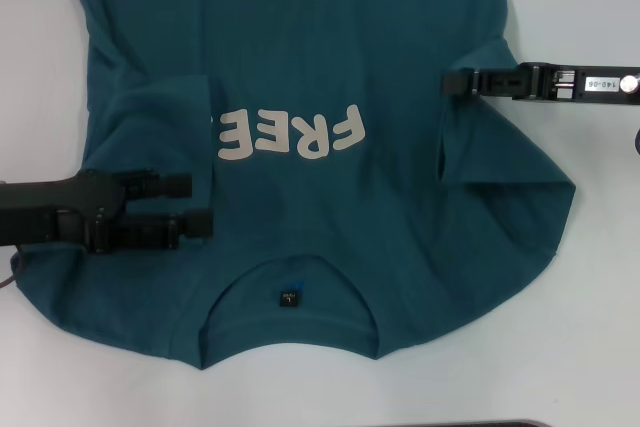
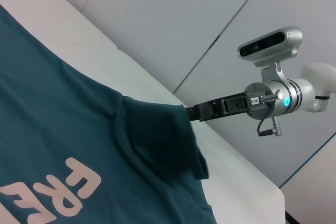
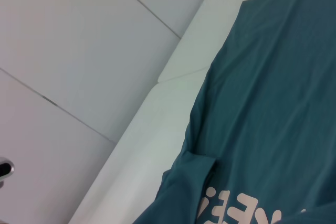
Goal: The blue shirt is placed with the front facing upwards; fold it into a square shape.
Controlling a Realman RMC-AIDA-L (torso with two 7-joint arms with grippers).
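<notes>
The blue shirt (image 1: 330, 67) lies spread over the white desk (image 1: 590, 7), filling most of the head view. Its front faces up, with the pale "FREE" lettering (image 1: 290, 134) near the middle and the ribbed neck (image 1: 290, 292) with a small dark label (image 1: 288, 299) at lower centre. The left sleeve is folded in over the chest, partly covering the lettering's left end.

The left gripper (image 1: 200, 204) reaches in from the left edge, over the shirt's shoulder area, its two jaws parted with nothing between them.

The right gripper (image 1: 452, 83) comes in from the right edge at upper right, its jaws opening to let go of the shirt's right sleeve. In the left wrist view that sleeve hangs lifted from the right gripper (image 2: 188, 113).
</notes>
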